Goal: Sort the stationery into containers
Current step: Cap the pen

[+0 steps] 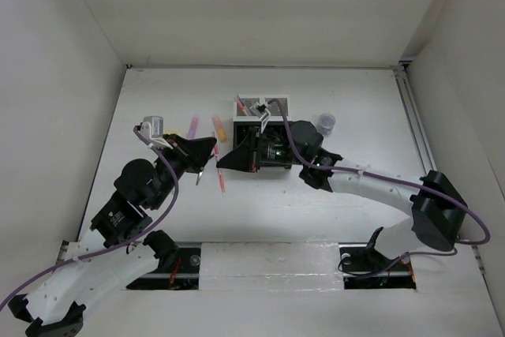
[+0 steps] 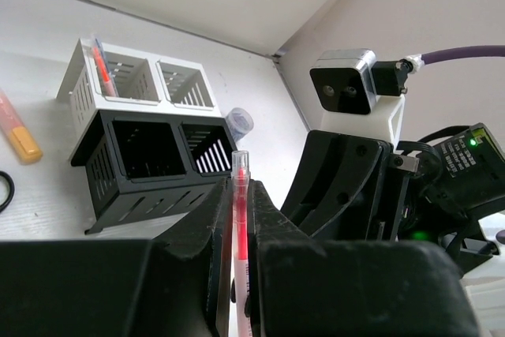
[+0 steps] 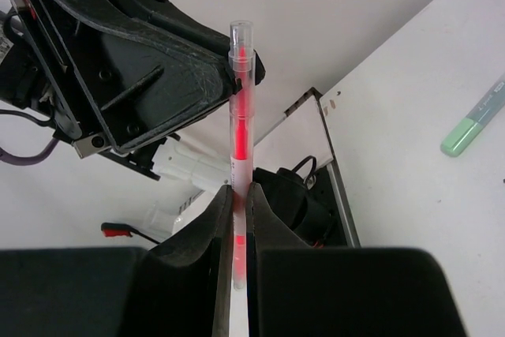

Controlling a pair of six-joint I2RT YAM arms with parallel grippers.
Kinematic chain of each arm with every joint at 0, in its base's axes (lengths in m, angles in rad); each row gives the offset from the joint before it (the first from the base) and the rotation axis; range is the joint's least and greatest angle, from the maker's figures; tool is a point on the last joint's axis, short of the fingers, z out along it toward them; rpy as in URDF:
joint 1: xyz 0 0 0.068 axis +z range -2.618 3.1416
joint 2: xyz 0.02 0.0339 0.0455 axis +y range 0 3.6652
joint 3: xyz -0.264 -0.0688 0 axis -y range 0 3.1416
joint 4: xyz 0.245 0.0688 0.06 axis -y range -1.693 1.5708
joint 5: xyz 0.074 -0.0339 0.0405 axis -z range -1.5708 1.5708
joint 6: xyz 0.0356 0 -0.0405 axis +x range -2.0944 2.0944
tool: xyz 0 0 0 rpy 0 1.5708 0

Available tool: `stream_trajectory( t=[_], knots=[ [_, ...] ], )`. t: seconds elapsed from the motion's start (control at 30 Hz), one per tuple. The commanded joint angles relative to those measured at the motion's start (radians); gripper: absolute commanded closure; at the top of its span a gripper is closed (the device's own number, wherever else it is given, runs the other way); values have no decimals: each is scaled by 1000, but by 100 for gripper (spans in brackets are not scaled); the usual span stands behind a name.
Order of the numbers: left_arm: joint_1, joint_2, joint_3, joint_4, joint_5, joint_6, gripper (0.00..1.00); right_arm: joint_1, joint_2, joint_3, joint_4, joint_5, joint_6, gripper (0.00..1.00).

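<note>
Left pincer (image 2: 239,195): nearly shut. Its two black fingers squeeze one thin red see-through pen (image 3: 239,116).
Right pincer (image 3: 239,195): nearly shut too. It pinches the same red pen.
Red pen: one. It is up in the air between the two pincers, just left of the boxes.
Mesh boxes (image 2: 118,187): four, joined in one block. Two are white boxes (image 2: 83,92) at the back. Two are bigger black boxes (image 2: 102,167) at the front.
Pens in a box: one orange-red pen (image 2: 100,65) and one blue pen stand in the left white box.
Highlighters: four lie on the white table (image 1: 260,211), a yellow one among them. A stubby pink highlighter (image 1: 192,125) and a stubby orange highlighter (image 1: 220,128) lie left of the boxes. A stubby green highlighter (image 3: 472,122) shows only in the right wrist view.
Small round grey thing (image 1: 326,122): one, near the boxes on their right.
</note>
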Motion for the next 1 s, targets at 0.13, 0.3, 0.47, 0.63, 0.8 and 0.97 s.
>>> stream_trajectory(
  t=[0.13,0.3,0.47,0.63,0.8,0.97],
  knots=[
    [-16,24,-19,-189,123,6,100,-46,-9,159,234,86,-9,100],
    [-16,35,-19,-189,123,-3,100,-89,27,197,225,34,1,100],
    [-16,35,-19,-198,114,-3,100,-102,27,211,211,34,-9,100],
    [-16,44,-19,-198,123,-3,100,-112,27,232,211,9,-9,100],
    [-16,44,-19,-189,123,-3,100,-131,41,255,211,9,-9,100],
    [-16,44,-19,-189,123,-3,100,-131,63,297,200,0,1,100]
  ],
)
